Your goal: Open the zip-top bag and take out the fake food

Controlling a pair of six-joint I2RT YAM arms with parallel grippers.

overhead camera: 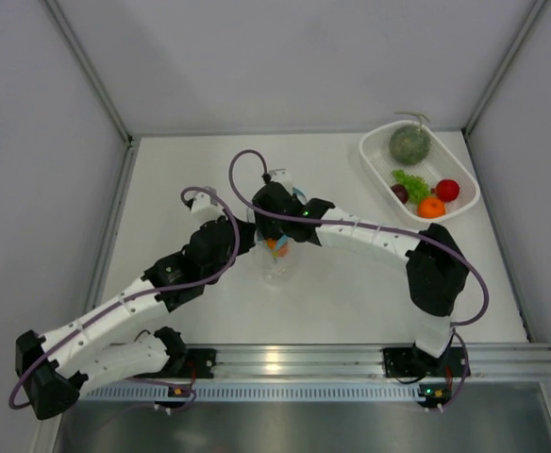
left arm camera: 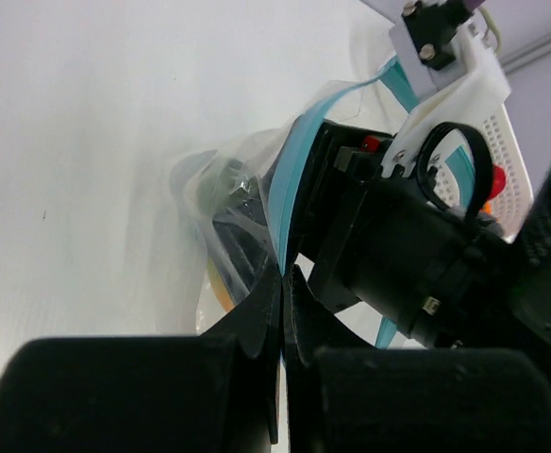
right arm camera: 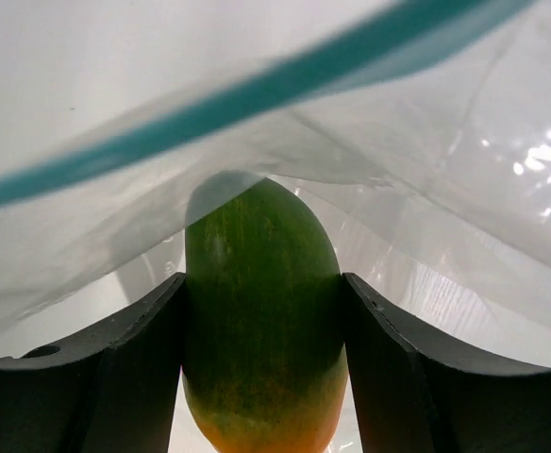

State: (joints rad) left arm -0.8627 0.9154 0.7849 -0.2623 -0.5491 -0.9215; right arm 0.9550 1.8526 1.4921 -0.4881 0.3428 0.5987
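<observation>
The clear zip-top bag lies mid-table, its blue zip strip open. My left gripper is shut on the bag's blue zip edge and holds it up. My right gripper is inside the bag's mouth, shut on a green-orange fake fruit; the blue strip arches over it. In the top view both grippers meet at the bag, the right one over the fruit. The grey-green melon, leafy green, dark red piece, red ball and orange ball lie in the basket.
The white perforated basket stands at the back right corner. Grey walls enclose the table at the back and sides. A metal rail with the arm bases runs along the near edge.
</observation>
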